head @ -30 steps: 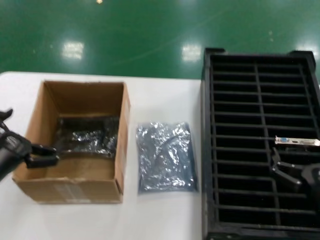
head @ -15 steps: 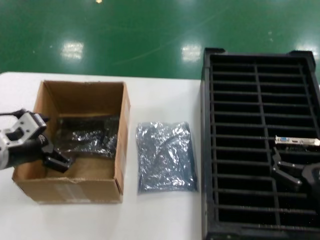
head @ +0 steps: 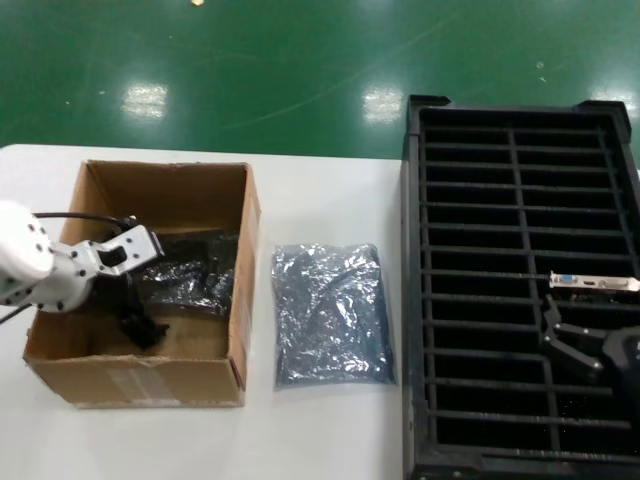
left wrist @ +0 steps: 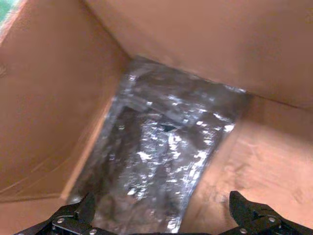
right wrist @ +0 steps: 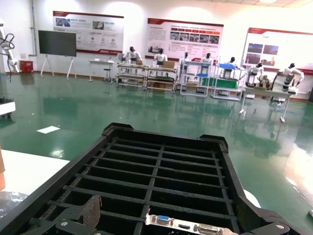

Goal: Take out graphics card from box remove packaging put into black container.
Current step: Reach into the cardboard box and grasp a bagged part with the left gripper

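Observation:
The brown cardboard box (head: 248, 240) stands open at the left of the white table. A graphics card in its dark shiny bag (head: 188, 270) lies on the box floor, also seen in the left wrist view (left wrist: 161, 156). My left gripper (head: 140, 325) is inside the box, open and empty, just above the near end of the bagged card (left wrist: 164, 220). My right gripper (head: 568, 345) is open and empty over the black container (head: 414, 300), beside a bare card with a silver bracket (head: 592, 282) standing in a slot (right wrist: 188, 226).
An empty crinkled grey-blue bag (head: 330, 312) lies flat on the table between the box and the container. The box walls close in around the left gripper. Green floor lies beyond the table's far edge.
My left gripper has moved right, from over the box's left wall to inside the box above the bagged card. The right arm has not moved.

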